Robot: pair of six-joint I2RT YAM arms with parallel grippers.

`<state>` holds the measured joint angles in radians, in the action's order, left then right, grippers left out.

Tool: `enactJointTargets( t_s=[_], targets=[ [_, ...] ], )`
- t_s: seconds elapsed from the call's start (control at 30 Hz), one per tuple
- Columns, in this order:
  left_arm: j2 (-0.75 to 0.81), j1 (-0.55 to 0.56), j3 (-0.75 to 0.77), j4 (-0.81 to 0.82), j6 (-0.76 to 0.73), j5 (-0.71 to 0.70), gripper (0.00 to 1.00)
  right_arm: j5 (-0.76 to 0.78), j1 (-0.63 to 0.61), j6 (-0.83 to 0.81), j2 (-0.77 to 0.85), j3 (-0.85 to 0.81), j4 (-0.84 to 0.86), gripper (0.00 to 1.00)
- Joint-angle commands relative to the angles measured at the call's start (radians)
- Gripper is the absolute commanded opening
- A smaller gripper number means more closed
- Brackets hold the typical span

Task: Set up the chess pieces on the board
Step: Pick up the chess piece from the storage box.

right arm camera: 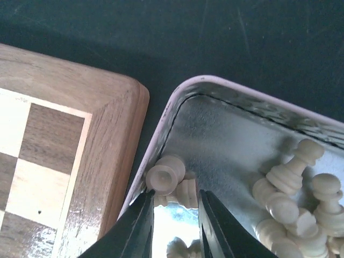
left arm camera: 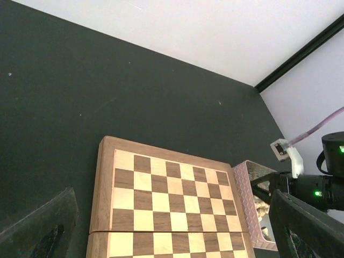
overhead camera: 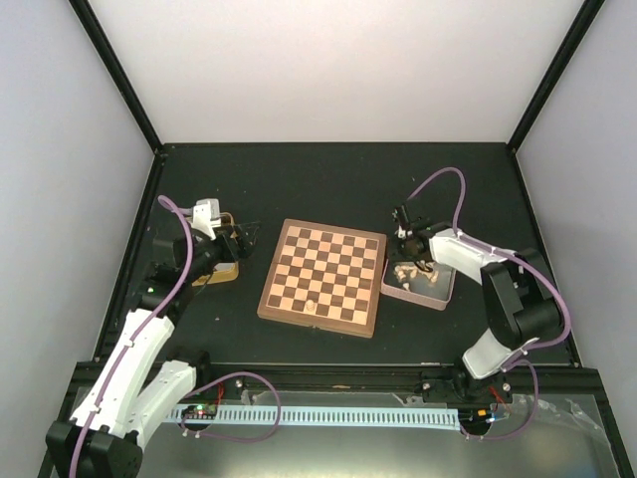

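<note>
Nearest lens: right gripper (right arm camera: 176,196), jaws parted narrowly, tips down in the far corner of pink-rimmed tin (right arm camera: 177,97), board side. Clamps nothing clearly; shows shiny tin floor in the gap. Sits right by a lying pale piece (right arm camera: 165,174) just past one tip, with another pale shape partly between the tips; cannot tell if touching either. Deeper in tin: heap of pale chess pieces (right arm camera: 290,177), cut off at right and bottom edges. Beside tin: board (right arm camera: 102,107) corner, close but apart, dark strip of table between.

From above: board lies mid-table between both arms, tin just off its right side. Carries lone piece (overhead camera: 312,306) on a square near the front edge, pale, type too small to tell. Left gripper (overhead camera: 242,237) near board's far-left corner, jaws spread wide, holds nothing, off the board. Tan object (overhead camera: 221,273) under left arm, mostly hidden, hard to identify.
</note>
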<state>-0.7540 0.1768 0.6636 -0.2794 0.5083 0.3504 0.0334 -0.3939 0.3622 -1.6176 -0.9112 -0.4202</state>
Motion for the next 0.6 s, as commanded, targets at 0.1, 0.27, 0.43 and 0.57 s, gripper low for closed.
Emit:
enactJointTargets(
  t_s=[0.1, 0.27, 0.43, 0.57],
  targets=[
    [-0.023, -0.005, 0.065, 0.029, -0.031, 0.036, 0.99, 0.027, 0.005, -0.11, -0.029, -0.004, 0.115, 0.27],
    [-0.029, -0.006, 0.077, 0.027, -0.039, 0.041, 0.99, 0.063, 0.006, -0.08, -0.056, -0.027, 0.132, 0.28],
    [-0.023, -0.007, 0.074, 0.018, -0.041, 0.033, 0.99, 0.204, 0.006, 0.053, -0.05, -0.035, 0.082, 0.23],
    [-0.02, -0.006, 0.073, 0.018, -0.043, 0.027, 0.99, 0.241, 0.005, 0.104, -0.044, -0.034, 0.057, 0.21]
  ],
)
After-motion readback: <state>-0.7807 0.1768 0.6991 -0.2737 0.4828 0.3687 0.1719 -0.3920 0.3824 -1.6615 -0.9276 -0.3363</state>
